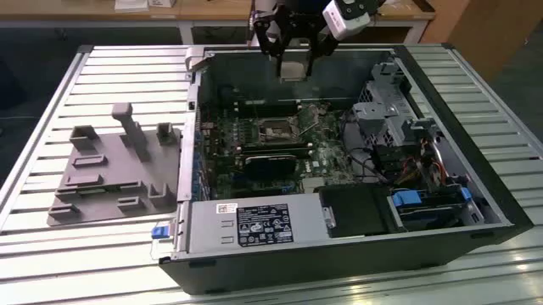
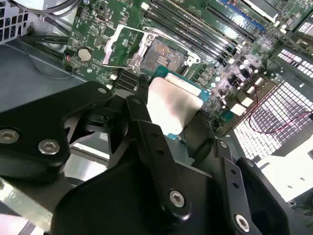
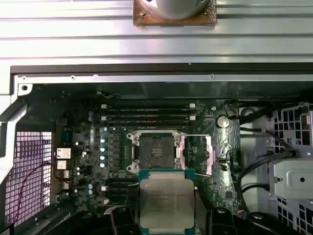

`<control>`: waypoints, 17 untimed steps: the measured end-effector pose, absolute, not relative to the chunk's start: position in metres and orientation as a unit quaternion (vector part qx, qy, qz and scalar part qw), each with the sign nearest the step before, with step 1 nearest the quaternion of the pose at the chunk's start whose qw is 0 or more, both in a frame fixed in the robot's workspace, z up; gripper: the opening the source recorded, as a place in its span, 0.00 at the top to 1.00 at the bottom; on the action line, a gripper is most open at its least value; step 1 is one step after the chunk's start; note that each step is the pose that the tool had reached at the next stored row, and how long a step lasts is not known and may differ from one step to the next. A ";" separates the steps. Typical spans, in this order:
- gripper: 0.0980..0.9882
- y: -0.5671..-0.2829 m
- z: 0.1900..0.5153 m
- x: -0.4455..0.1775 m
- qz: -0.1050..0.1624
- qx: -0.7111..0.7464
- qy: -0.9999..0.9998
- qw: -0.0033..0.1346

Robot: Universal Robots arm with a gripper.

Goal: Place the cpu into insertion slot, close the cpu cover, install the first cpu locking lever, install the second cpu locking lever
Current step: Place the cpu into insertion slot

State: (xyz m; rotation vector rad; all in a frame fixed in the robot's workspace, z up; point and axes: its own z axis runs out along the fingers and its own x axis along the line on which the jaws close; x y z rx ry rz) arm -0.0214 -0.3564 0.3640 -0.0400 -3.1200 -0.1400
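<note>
**Inspector:** State of the pincer?

**Assessor:** The pincer (image 1: pixel 293 63) is clenched on the cpu (image 3: pixel 166 203) and grips it by two opposite edges. The chip's pale metal face shows in the first wrist view. It hangs in the air above the open computer case (image 1: pixel 193 82), apart from everything below it.

**Inspector:** Which step is in hand?

**Assessor:** The first, in my judgement: the chip is carried, not seated. The socket (image 3: pixel 155 149) sits beneath and a little ahead of it, with its dark centre bare. The cover (image 3: pixel 209 156) is swung open to one side of the socket. The locking levers stand released.

**Inspector:** What does seating call for?

**Assessor:** I judge the chip must come square to the socket's rim and go down straight, without dragging. Its path must also not foul the open cover.

**Inspector:** Surface and room?

**Assessor:** The socket is set in a green circuit board (image 3: pixel 117 161), with memory slots (image 3: pixel 146 112) just beyond it. The case lies on its side on a slatted metal worktop (image 1: pixel 127 70). A grey moulded fixture (image 1: pixel 110 171) rests beside the case, on the exterior view's left. Wooden tables (image 1: pixel 212 13) stand at the far back.
</note>
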 end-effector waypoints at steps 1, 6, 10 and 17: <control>0.51 -0.356 0.364 -0.021 -0.045 -0.013 -0.999 0.009; 0.51 -0.356 0.364 -0.022 -0.045 -0.013 -0.999 0.009; 0.51 -0.356 0.364 -0.022 -0.045 -0.013 -0.999 0.009; 0.51 -0.356 0.358 -0.022 -0.045 -0.013 -0.999 0.009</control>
